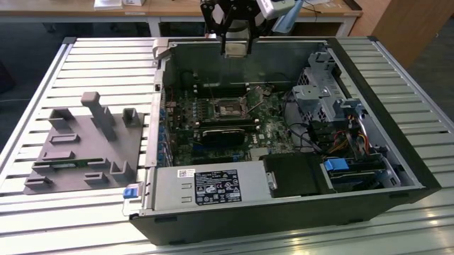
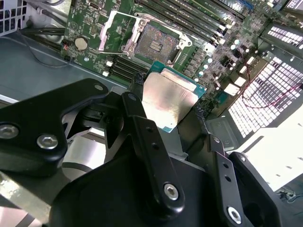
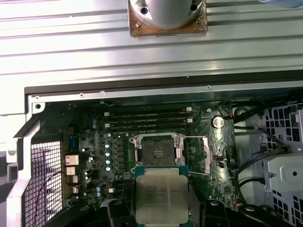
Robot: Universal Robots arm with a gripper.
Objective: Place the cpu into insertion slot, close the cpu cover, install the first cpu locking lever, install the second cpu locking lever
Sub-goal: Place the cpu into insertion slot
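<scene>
The gripper pinches the cpu by its edges, level above the case, lined up near the bare slot. The cover lies open, leaving access.

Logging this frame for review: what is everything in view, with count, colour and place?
computer case: one, black, open, on the slatted table
slatted table: one, silvery, under the case
circuit board: one, green, inside the case
insertion slot: one, silvery-rimmed, on the board, empty
cpu cover: one, silvery, swung open beside the slot
coin battery: one, silvery, on the board near the cover
power supply: one, silvery with black label, at the case's near edge
fixture plate: one, grey, on the table, at the exterior view's left of the case
cpu: one, silvery on green, held above the board
gripper: one, black, shut on the cpu
</scene>
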